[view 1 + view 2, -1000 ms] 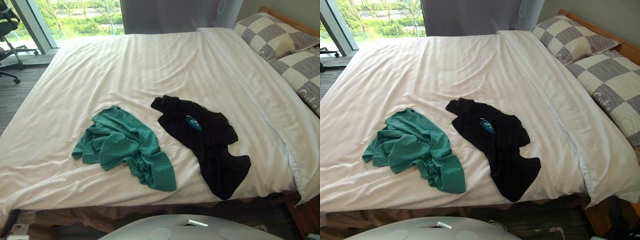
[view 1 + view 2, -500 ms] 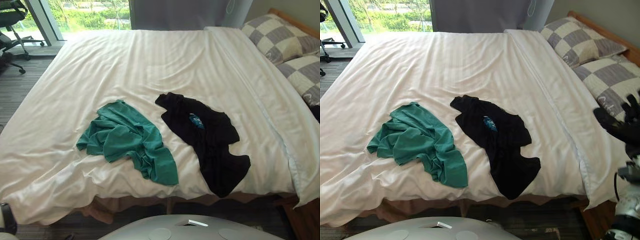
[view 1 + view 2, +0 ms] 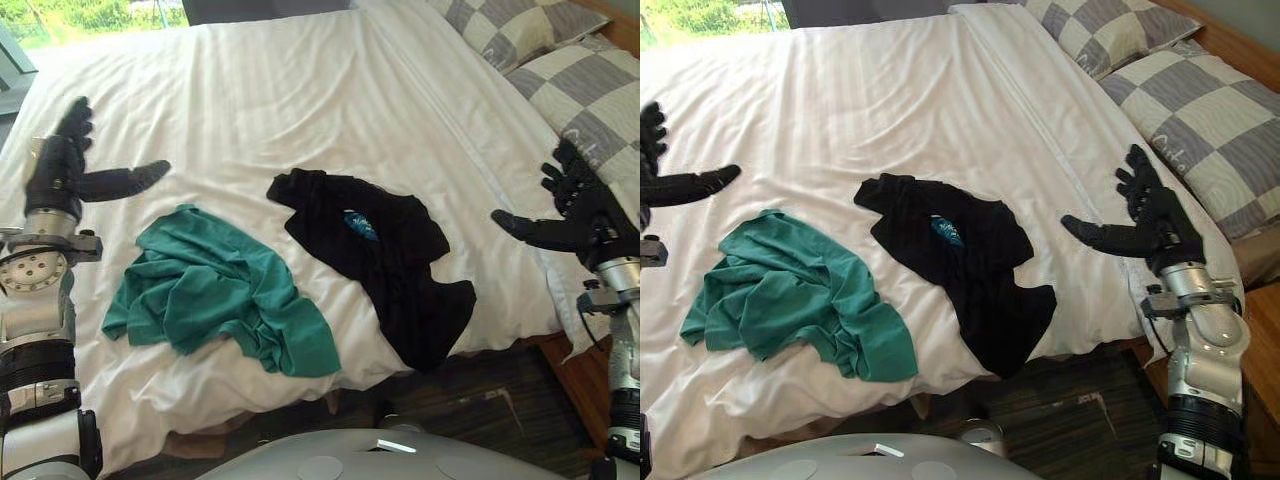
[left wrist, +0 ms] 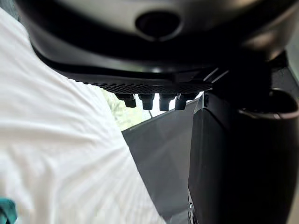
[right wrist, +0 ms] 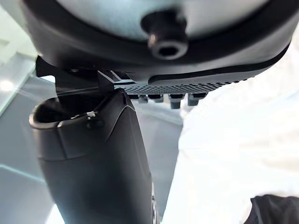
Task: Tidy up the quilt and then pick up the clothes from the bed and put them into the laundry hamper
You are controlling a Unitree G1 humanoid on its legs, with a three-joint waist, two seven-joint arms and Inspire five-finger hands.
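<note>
A white quilt [image 3: 260, 110] lies spread over the bed, rumpled near the front edge. On it lie a crumpled green garment [image 3: 215, 305] at the front left and a black garment [image 3: 385, 255] with a small blue print beside it at the middle. My left hand [image 3: 65, 165] hovers open above the quilt just beyond the green garment, thumb pointing toward the bed's middle. My right hand [image 3: 1150, 225] is raised open over the quilt's right edge, to the right of the black garment. Neither hand touches anything.
Two grey-and-white checked pillows [image 3: 1200, 130] lie at the bed's head on the right, by a wooden frame [image 3: 1240, 45]. Dark floor [image 3: 1080, 400] runs along the bed's front edge. A window with greenery [image 3: 90, 12] is beyond the far side.
The camera has tipped down and moved closer to the bed. Both hands have risen into view, the left over the quilt's left part, the right over its right edge. The garments have not moved.
</note>
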